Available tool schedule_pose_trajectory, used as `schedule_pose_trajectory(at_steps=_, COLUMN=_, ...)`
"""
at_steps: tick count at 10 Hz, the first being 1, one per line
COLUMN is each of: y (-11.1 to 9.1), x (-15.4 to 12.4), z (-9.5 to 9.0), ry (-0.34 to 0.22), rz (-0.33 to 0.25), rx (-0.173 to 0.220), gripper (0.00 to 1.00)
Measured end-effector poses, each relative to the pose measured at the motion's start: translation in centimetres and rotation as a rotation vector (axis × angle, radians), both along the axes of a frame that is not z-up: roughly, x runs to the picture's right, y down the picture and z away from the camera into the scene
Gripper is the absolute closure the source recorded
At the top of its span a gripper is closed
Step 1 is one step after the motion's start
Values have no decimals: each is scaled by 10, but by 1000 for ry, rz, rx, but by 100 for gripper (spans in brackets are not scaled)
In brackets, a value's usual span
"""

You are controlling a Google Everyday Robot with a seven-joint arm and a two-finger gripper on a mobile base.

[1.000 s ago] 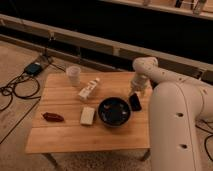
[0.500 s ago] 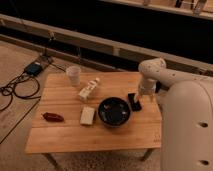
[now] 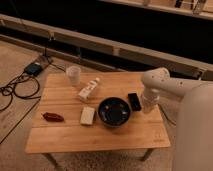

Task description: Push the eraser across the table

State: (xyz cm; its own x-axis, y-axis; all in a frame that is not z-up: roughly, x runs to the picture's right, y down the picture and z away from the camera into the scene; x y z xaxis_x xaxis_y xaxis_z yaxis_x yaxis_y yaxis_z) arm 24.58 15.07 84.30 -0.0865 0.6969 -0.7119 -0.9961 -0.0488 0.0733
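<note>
The eraser (image 3: pixel 134 101) is a small flat black block lying on the right part of the light wooden table (image 3: pixel 75 137), just right of the dark bowl (image 3: pixel 114 111). My gripper (image 3: pixel 146 105) hangs down from the white arm (image 3: pixel 156 82) at the table's right edge, right beside the eraser on its right side. I cannot tell whether it touches the eraser.
A pale cup (image 3: pixel 74 75) stands at the back left. A white tube-like bottle (image 3: pixel 89 90) lies mid-table. A cream block (image 3: pixel 87 115) sits left of the bowl and a red object (image 3: pixel 53 117) at the front left. Cables (image 3: pixel 15 85) lie on the floor at left.
My arm has shifted toward the near side. The eraser and the other things have stayed where they were.
</note>
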Motion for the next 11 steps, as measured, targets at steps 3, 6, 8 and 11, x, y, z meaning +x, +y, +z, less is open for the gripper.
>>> schedule_pose_trajectory(at_steps=3, y=23, x=-9, z=2, ry=-14, rz=5, rx=-40, gripper=100)
schedule_pose_trajectory(at_steps=6, y=26, x=-23, z=11, ry=-40, rz=-5, rx=-55, gripper=100)
schedule_pose_trajectory(at_steps=8, y=23, x=-35, z=20, ry=-60, rz=-13, rx=-61, gripper=100)
schedule_pose_trajectory(at_steps=11, y=19, x=-42, z=36, ry=-77, rz=-17, rx=-68, gripper=100)
